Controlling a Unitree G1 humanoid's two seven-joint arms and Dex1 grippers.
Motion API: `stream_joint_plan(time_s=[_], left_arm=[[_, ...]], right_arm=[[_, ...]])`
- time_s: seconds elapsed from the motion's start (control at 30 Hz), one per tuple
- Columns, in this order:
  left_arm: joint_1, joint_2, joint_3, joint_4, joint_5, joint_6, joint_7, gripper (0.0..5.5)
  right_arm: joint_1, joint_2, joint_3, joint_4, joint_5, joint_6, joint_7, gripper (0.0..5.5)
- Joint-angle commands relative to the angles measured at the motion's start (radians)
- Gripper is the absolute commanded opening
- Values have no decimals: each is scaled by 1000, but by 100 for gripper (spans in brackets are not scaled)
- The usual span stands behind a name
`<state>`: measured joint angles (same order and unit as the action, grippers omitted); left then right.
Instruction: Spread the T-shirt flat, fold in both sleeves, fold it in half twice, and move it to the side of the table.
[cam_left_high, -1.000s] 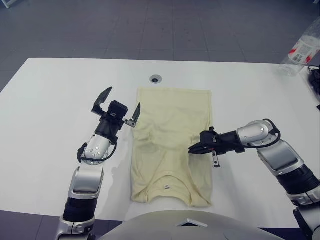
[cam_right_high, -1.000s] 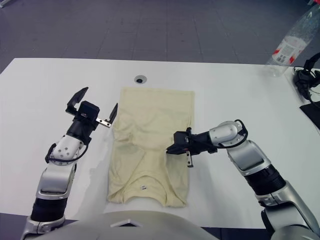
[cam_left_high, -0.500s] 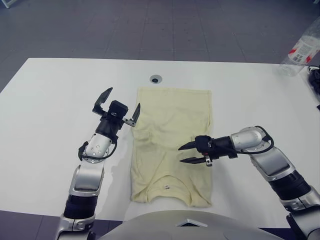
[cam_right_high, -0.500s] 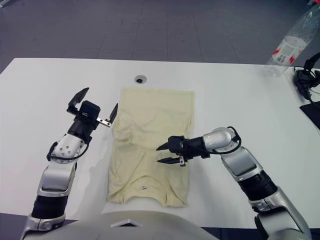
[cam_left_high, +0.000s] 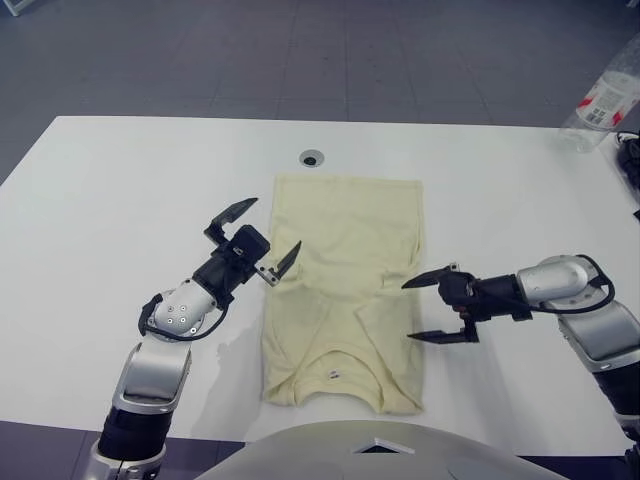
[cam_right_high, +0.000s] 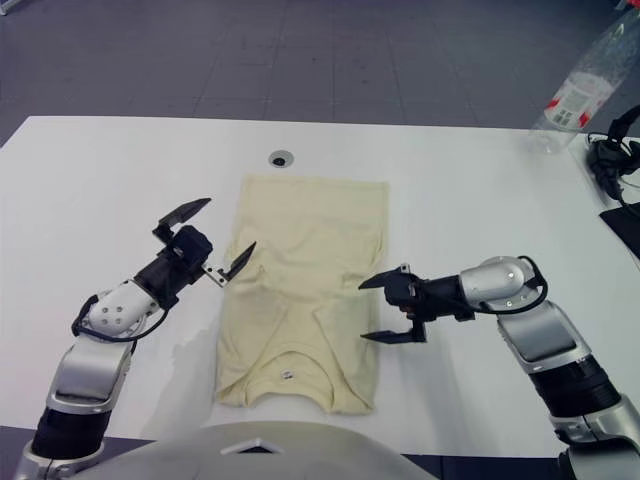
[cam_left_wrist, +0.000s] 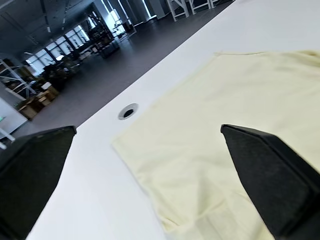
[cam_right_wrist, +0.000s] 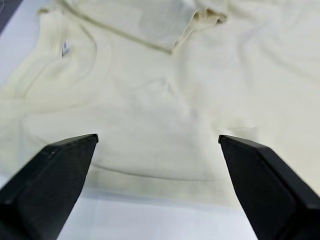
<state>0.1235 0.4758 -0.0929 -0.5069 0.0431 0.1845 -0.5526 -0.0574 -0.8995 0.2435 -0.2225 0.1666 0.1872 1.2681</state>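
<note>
A pale yellow T-shirt (cam_left_high: 345, 290) lies on the white table (cam_left_high: 120, 190) as a tall rectangle, sleeves folded in and collar (cam_right_wrist: 65, 47) at the near end. My left gripper (cam_left_high: 277, 222) hovers open at the shirt's left edge, about halfway along; in the left wrist view its fingers (cam_left_wrist: 270, 175) frame the far half of the shirt (cam_left_wrist: 215, 125). At the shirt's right edge, level with the lower half, my right gripper (cam_left_high: 408, 311) is spread wide open with nothing in it. The right wrist view looks across the collar end of the shirt (cam_right_wrist: 150, 100) between its fingertips (cam_right_wrist: 75, 150).
A round cable hole (cam_left_high: 312, 157) sits in the table just beyond the shirt's far left corner. A plastic bottle (cam_left_high: 600, 100) and black cables (cam_right_high: 610, 150) are at the far right edge. Bare table lies on both sides of the shirt.
My right gripper went from shut on the shirt's middle to wide open and drew back rightward to its right edge. The left gripper moved nearer and right, still open at the left edge.
</note>
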Motion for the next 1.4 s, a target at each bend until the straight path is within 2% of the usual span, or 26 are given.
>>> stream_joint_plan(time_s=[0.03, 0.17, 0.37, 0.57, 0.77, 0.93, 1.07, 1.13, 1.23, 1.4], left_arm=[[38, 106, -6, -24, -41, -5, -122, 540], [43, 130, -21, 98, -38, -82, -155, 540], [54, 128, -25, 182, -31, -178, -145, 540], [111, 194, -5, 128, -74, -222, -216, 540], [285, 326, 109, -84, -154, -228, -330, 540], [428, 367, 219, -288, -204, -199, -363, 540], [560, 369, 237, -411, -170, -197, -371, 540], [608, 370, 211, -442, -119, -198, -366, 540], [622, 334, 99, -443, -19, -174, -319, 540], [636, 301, -15, -387, 124, -135, -253, 540]], right_arm=[[19, -8, 63, 43, -146, -91, -59, 537], [7, 24, 142, 182, -280, -262, -129, 539], [53, -3, 130, 194, -202, -301, -105, 539], [103, -23, 16, 57, -23, -140, -117, 539], [174, -62, -144, -162, 14, 76, -236, 539], [402, -73, -297, -466, 21, 145, -307, 539], [586, -50, -389, -641, 10, 165, -328, 539], [669, -48, -395, -698, -15, 168, -333, 539], [768, -31, -361, -765, -56, 171, -363, 539], [783, -11, -323, -738, -83, 155, -384, 539]])
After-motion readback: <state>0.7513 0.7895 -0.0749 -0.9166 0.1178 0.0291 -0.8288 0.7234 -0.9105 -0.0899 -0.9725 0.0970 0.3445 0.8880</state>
